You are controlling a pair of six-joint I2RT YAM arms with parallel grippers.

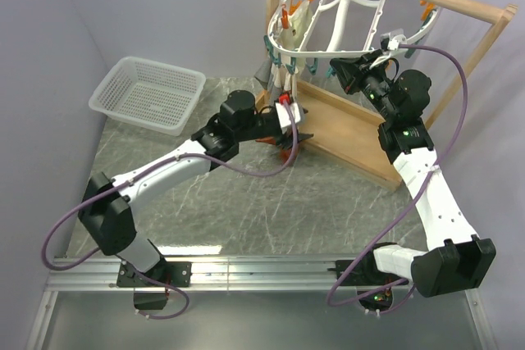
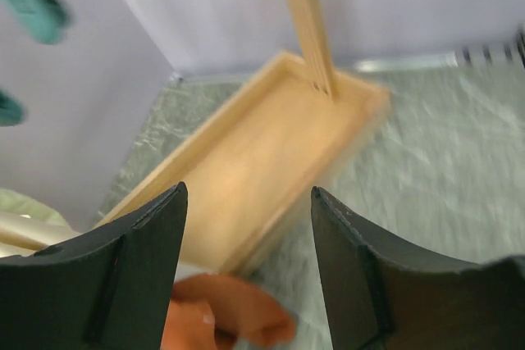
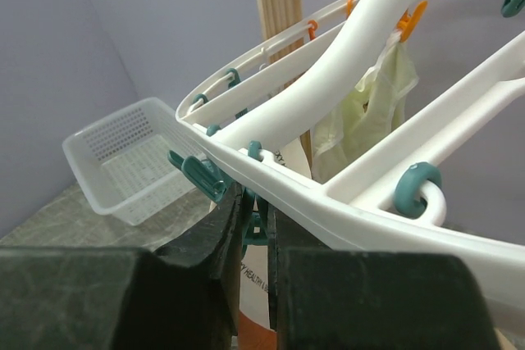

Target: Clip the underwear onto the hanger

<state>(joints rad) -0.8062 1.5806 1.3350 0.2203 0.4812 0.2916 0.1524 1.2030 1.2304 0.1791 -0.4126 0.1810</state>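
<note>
Rust-orange fabric of the underwear (image 2: 221, 317) shows at the bottom of the left wrist view, low between the two dark fingers of the left pincer (image 2: 246, 202). That pincer stands partly open and grips nothing; the fabric lies in the gap without either finger pressing on it. From above, the orange cloth sits just under the left pincer, at the near left corner of the wooden frame (image 1: 353, 133), close below the left rim of the hanger (image 3: 328, 202). Whether a pin already holds it cannot be told.

The right pincer (image 3: 253, 211) reaches up to the near right rim of the hanger. Its fingers are drawn almost together, and a teal clothespin (image 3: 256, 229) is pinched in the narrow slot between them, right under the white rim. Behind the fingers a cream band with printed lettering hangs down, with orange below it.

A cream cloth (image 3: 369, 104) dangles from an orange pin farther along the hanger. A white mesh basket (image 1: 135, 116) rests on the far left of the grey marbled desk (image 1: 271, 211), well apart from both arms.
</note>
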